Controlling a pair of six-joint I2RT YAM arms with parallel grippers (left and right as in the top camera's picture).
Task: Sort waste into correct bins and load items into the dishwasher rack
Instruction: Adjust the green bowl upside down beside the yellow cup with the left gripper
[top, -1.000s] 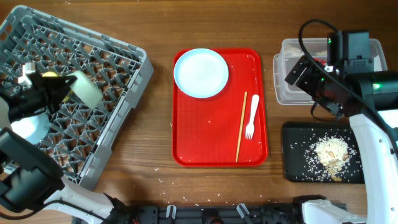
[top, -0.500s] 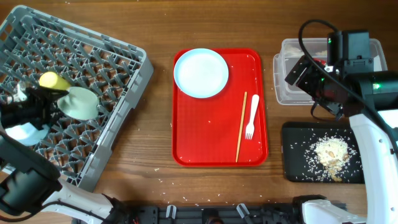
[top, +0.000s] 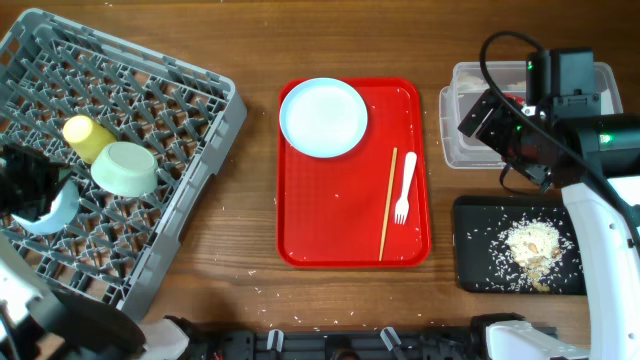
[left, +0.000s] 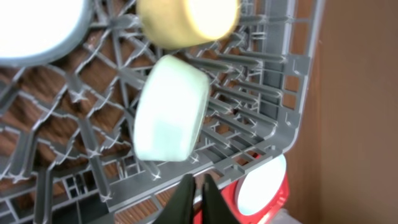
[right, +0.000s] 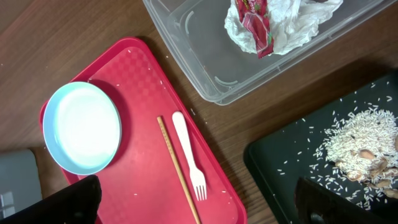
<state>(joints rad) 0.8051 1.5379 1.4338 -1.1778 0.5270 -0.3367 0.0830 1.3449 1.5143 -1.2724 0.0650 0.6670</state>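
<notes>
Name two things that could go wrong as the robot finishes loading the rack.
The mint green bowl lies tilted beside the yellow cup in the rack; it could roll if bumped. The chopstick lies flat on the red tray, close beside the fork; a pinch may slip or drag the fork.

The right arm (top: 520, 130) hides part of the clear tub (top: 470, 80). The yellow cup (left: 186, 22) is blurry and cut off on top. The left arm (top: 25, 180) hides half the light blue bowl (top: 55, 215).

Rack's (top: 195, 140) right half open (cup (top: 85, 136), 2 bowls (top: 125, 168) crowd left).
</notes>
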